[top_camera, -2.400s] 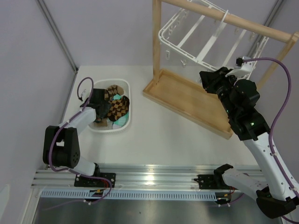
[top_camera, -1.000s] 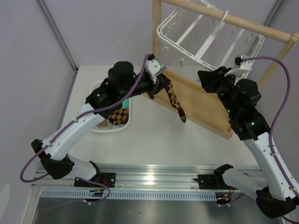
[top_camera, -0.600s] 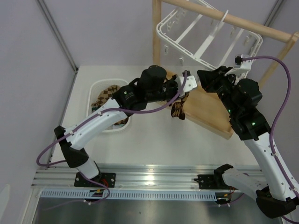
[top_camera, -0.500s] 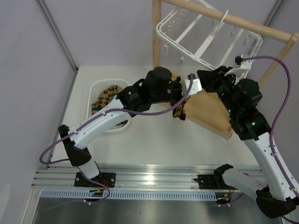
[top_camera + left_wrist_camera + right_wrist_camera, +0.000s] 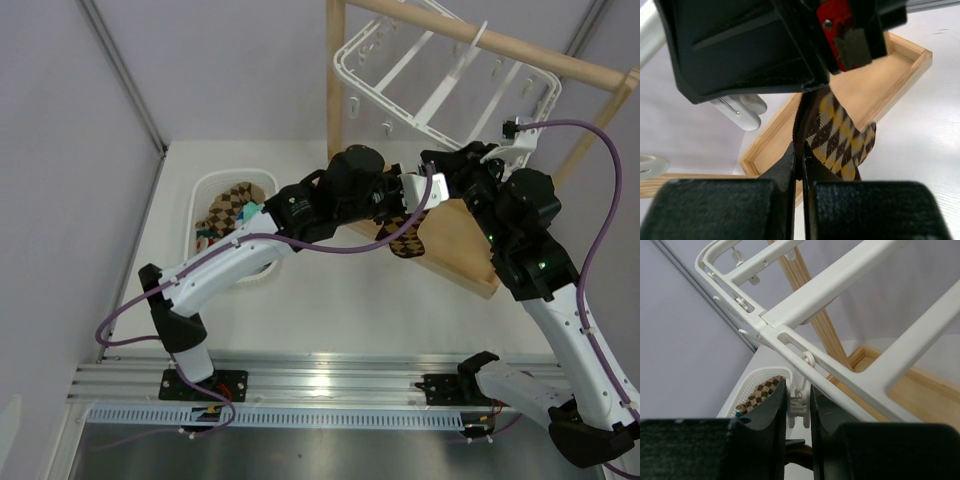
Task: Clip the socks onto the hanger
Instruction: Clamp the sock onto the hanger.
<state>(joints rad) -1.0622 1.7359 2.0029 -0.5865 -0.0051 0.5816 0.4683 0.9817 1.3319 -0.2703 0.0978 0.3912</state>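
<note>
A brown-and-tan argyle sock (image 5: 405, 232) hangs limp above the wooden tray (image 5: 875, 75), its upper edge pinched in the closed left hand (image 5: 800, 159) and its toe end drooping. Just above, the white grid-frame hanger (image 5: 830, 282) hangs tilted from the wooden rod (image 5: 570, 63), one small dangling clip (image 5: 799, 410) squeezed between the fingers of the right hand (image 5: 798, 390). More socks (image 5: 228, 208), argyle among them, lie heaped in the white basket (image 5: 235, 176) on the tabletop.
</note>
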